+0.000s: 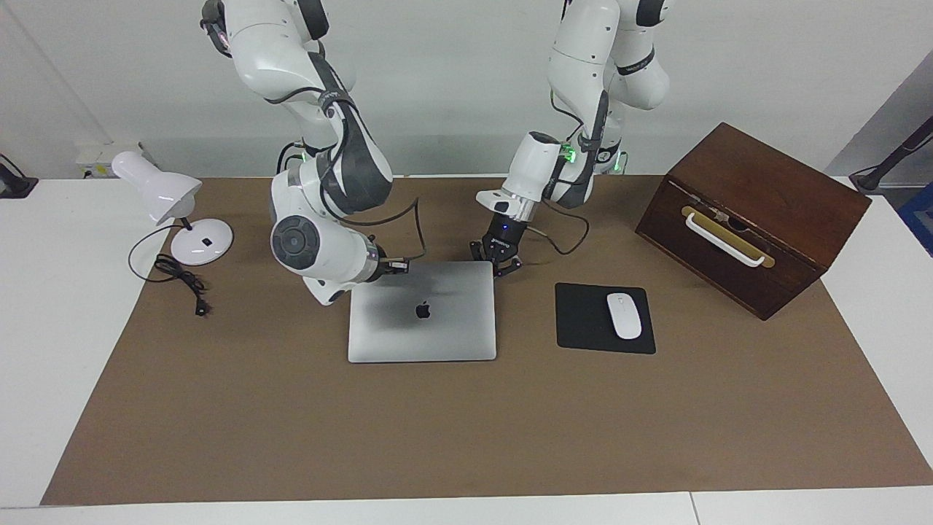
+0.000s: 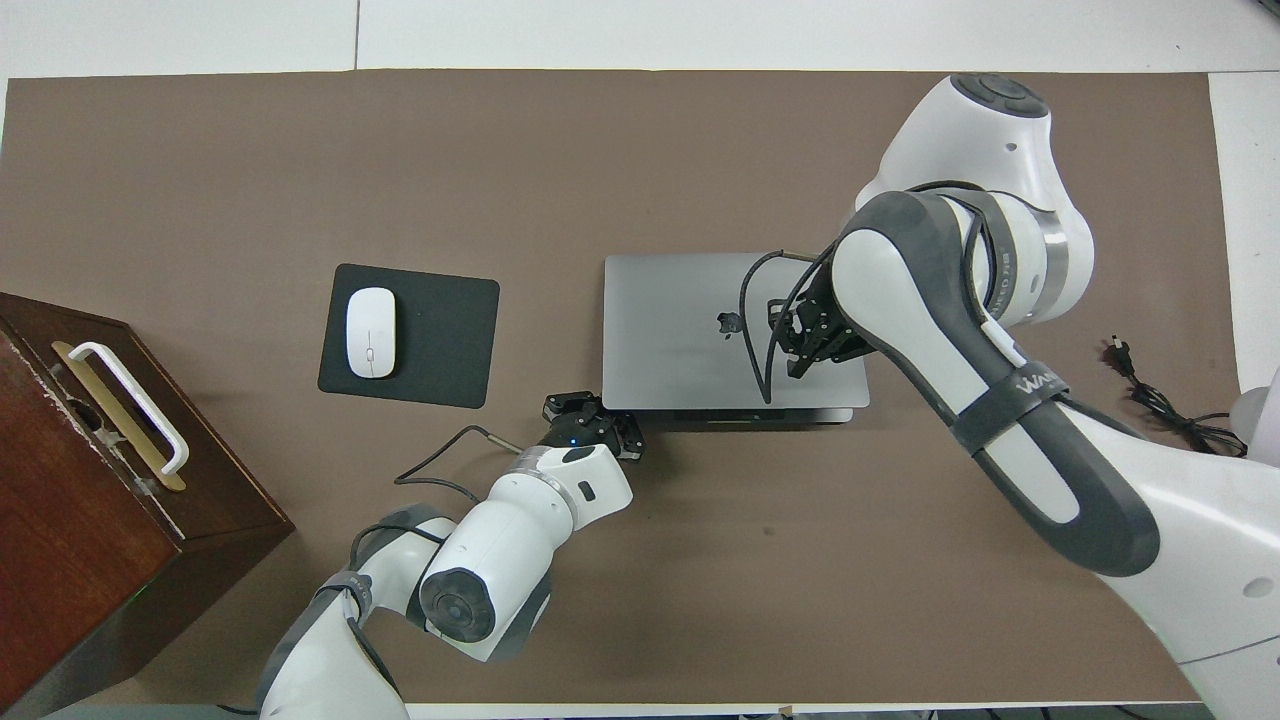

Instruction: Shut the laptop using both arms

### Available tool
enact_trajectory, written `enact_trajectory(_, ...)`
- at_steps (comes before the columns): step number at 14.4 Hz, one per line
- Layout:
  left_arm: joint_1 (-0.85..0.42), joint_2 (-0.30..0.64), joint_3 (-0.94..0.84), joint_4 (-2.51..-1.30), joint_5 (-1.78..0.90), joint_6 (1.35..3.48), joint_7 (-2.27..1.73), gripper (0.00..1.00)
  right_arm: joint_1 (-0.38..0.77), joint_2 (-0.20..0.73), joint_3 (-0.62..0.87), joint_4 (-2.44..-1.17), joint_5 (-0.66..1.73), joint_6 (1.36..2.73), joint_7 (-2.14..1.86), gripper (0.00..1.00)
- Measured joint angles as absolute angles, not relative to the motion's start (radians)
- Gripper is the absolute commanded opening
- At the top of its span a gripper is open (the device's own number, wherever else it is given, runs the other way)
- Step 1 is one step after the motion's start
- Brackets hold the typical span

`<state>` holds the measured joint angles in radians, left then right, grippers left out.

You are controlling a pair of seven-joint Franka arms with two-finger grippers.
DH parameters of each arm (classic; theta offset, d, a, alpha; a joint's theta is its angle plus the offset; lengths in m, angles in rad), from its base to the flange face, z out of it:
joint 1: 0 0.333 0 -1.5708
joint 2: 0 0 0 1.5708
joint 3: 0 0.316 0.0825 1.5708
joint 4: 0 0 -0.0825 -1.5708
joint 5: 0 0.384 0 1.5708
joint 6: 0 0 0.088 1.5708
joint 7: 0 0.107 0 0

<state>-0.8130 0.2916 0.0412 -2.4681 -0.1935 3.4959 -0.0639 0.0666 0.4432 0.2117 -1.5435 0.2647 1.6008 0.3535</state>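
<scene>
- The left gripper (image 1: 501, 268) sits low at the laptop's corner nearest the robots, toward the left arm's end, fingers pinched together on nothing.
- The right gripper (image 2: 800, 350) hangs over the lid, clenched too (holding nothing).
- The laptop (image 1: 423, 312) stands partly open mid-table, logo up.
- Beside it, toward the left arm's end, a mouse (image 1: 624, 315) rests on its pad (image 1: 583, 321).

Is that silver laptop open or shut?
Partly open: the slim silver-grey laptop has its lid partly raised, dark logo facing up, no keys showing.
</scene>
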Motion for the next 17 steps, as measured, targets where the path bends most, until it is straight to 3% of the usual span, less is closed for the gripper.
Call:
enact_trajectory(5, -0.813, 0.291, 0.043, -2.466, -0.194, 3.491, -0.151, 0.00, 0.039, 0.415, 0.212, -1.454, 0.150, 1.511, 0.270, 0.00)
enact_trajectory(9, -0.813, 0.285, 0.045, -2.461, -0.194, 3.465, -0.197, 0.00, 0.033, 0.339, 0.212, -1.433, 0.008, 1.499, 0.180, 0.00)
enact_trajectory(15, -0.813, 0.208, 0.045, -2.441, -0.194, 3.224, -0.219, 0.00, -0.076, 0.242, 0.209, -1.431, -0.097, 1.497, -0.077, 0.00)
enact_trajectory(17, -0.813, 0.178, 0.047, -2.441, -0.194, 3.163, -0.225, 0.00, -0.083, 0.225, 0.209, -1.431, -0.129, 1.497, -0.106, 0.43)
